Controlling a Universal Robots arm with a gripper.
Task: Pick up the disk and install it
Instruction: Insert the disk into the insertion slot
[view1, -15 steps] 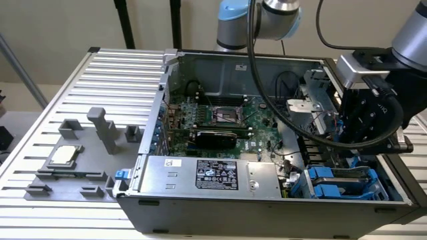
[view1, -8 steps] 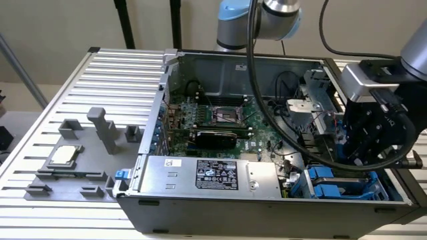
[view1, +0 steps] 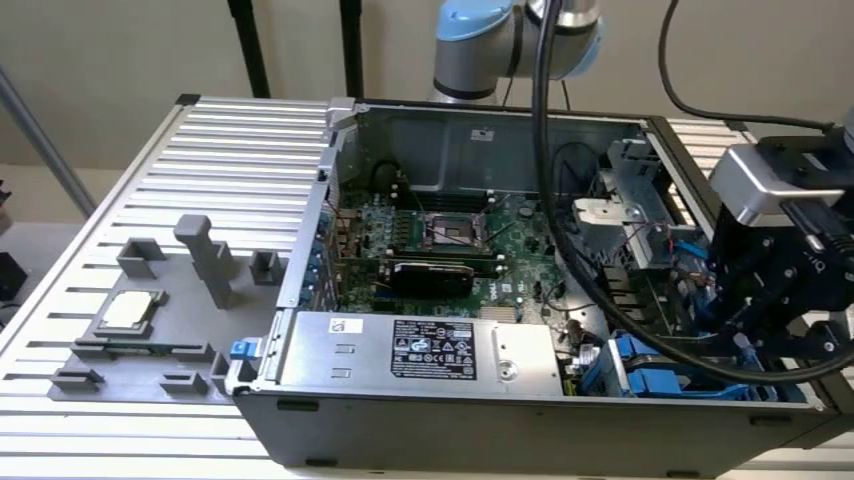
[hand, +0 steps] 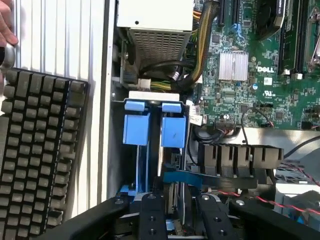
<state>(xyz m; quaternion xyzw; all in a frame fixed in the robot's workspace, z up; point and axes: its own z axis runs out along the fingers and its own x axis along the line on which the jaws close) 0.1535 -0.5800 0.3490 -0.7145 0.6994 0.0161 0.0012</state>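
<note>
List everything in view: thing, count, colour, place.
computer case: one, grey, open, on the table
table: one, silver slatted, under the case
power supply: one, silver with black label, along the case wall nearest the exterior camera
motherboard: one, green, case floor
drive carriers: two, blue, side by side below the gripper
fixtures: several, grey, table at the exterior view's left
chip: one, silver, on a fixture
keyboard: one, black, beside the case
person's hand: one, by the keyboard
arm: one, grey and blue, behind the case
gripper: one, black, over the carriers
</note>
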